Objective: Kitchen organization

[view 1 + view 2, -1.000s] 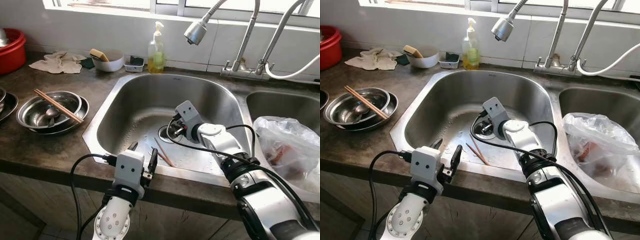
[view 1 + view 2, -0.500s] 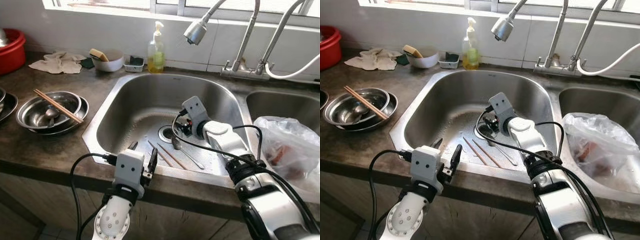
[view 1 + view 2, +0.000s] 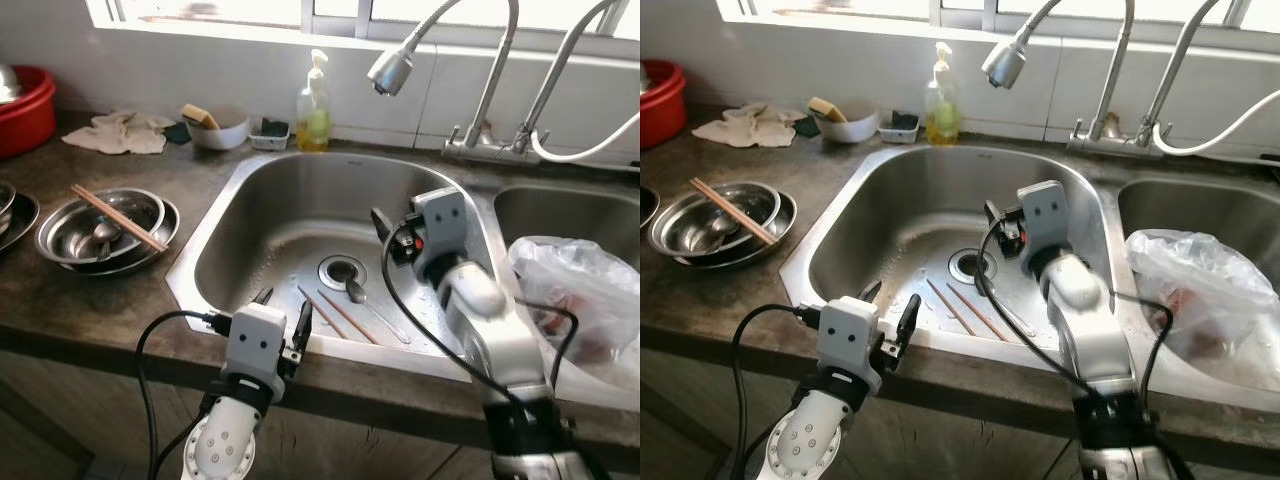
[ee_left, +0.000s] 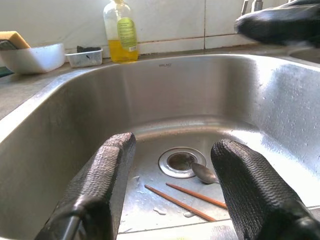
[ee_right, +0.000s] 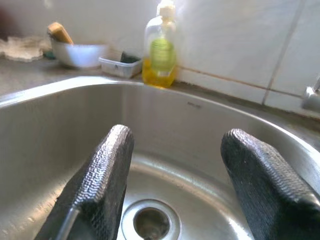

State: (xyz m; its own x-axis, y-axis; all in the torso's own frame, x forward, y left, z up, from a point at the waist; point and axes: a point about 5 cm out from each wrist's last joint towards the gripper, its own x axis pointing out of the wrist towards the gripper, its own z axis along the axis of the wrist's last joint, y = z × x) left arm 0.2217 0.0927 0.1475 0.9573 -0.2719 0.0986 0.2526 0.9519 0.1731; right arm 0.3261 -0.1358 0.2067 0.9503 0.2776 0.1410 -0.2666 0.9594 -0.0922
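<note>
Two brown chopsticks point(image 3: 335, 312) and a metal spoon point(image 3: 375, 305) lie on the floor of the steel sink point(image 3: 215, 235), just in front of the drain point(image 3: 342, 270). My right gripper point(image 3: 385, 225) hangs open above the basin, to the right of the drain, with nothing between its fingers point(image 5: 107, 170). My left gripper point(image 3: 284, 310) stands open at the sink's front rim, pointing over the chopsticks point(image 4: 185, 200) and spoon point(image 4: 203, 173). It holds nothing.
Stacked steel bowls point(image 3: 105, 222) with chopsticks and a spoon sit on the counter at left. A soap bottle point(image 3: 313, 105), white bowl point(image 3: 215, 125), cloth point(image 3: 120, 132) and red basin point(image 3: 20, 95) line the back. A spray head point(image 3: 388, 70) hangs overhead. A plastic bag point(image 3: 585, 295) fills the right basin.
My right gripper has risen from the drain and moved up and right. The spoon it covered now lies in plain sight. The left gripper has stayed put.
</note>
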